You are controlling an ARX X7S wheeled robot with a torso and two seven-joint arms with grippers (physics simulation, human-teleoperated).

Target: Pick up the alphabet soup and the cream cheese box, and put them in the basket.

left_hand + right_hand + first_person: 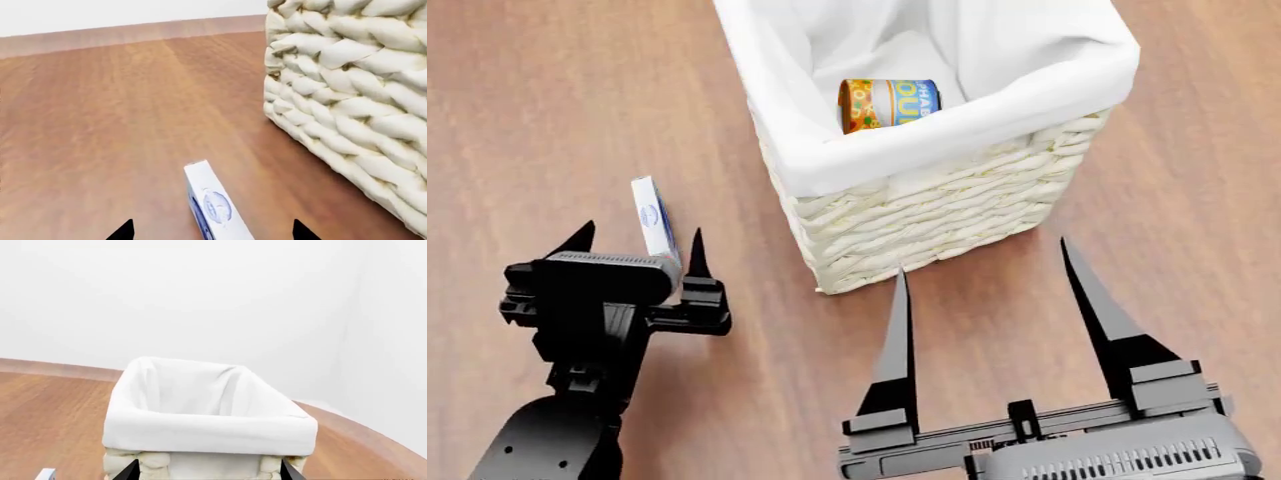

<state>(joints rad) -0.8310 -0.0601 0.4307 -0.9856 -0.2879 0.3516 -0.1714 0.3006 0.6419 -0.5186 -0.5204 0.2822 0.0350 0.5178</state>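
Inside the woven wicker basket lies the cylindrical alphabet soup.

Bright, even light all round, no glare; only soft shadows inside the basket. Floor grain looks smeared in the left wrist view; head view's crisp.

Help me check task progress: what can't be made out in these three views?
- Blue-labelled alphabet soup can: head view shows it inside the tall woven wicker basket; the right wrist view's white cloth rim hides it.
- Thin white cream cheese box: cut off by the left wrist view's edge, so contact with the left gripper is unclear.
- Right gripper: open, empty.
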